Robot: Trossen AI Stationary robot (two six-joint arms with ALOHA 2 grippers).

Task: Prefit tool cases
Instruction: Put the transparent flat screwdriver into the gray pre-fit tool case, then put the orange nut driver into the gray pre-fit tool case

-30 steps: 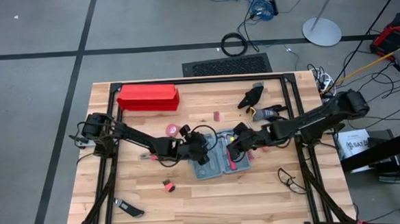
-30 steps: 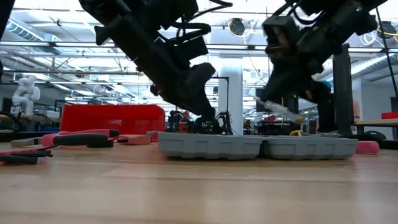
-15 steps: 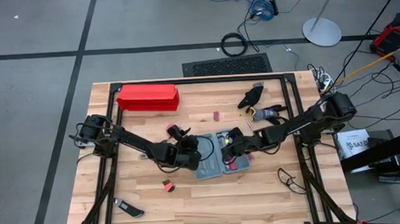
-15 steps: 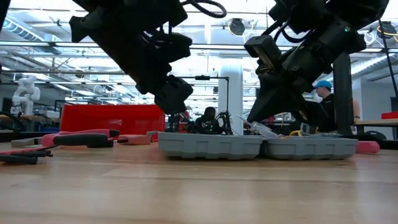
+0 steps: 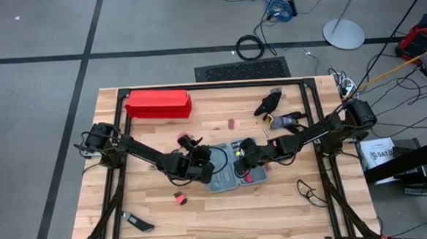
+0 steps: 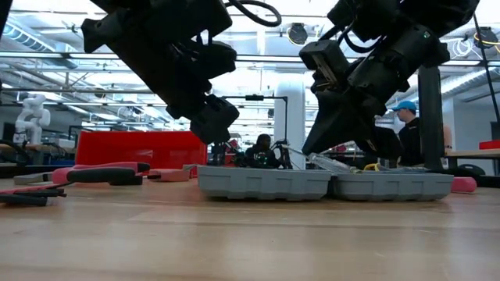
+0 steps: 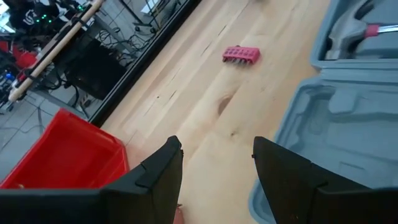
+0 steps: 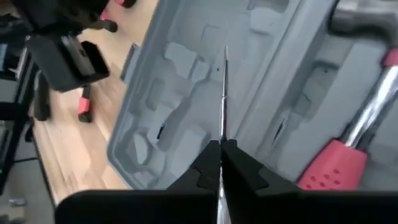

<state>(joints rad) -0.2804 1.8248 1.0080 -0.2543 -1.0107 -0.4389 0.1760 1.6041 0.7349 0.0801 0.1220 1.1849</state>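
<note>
I see the open tool case (image 5: 234, 169) lying flat mid-bench, my right gripper (image 8: 221, 163) directly above its empty half with jaws pinched on a thin metal rod (image 8: 224, 93) running along the recesses, while my left gripper (image 7: 214, 168), jaws parted and empty, hangs beside the case's edge.

A grey concrete floor (image 5: 41, 41) with dark seam lines surrounds the wooden desk (image 5: 203, 208), a black mat (image 5: 242, 70) lies at its 12 o'clock, and bright ceiling lights (image 6: 258, 55) shine behind.
</note>
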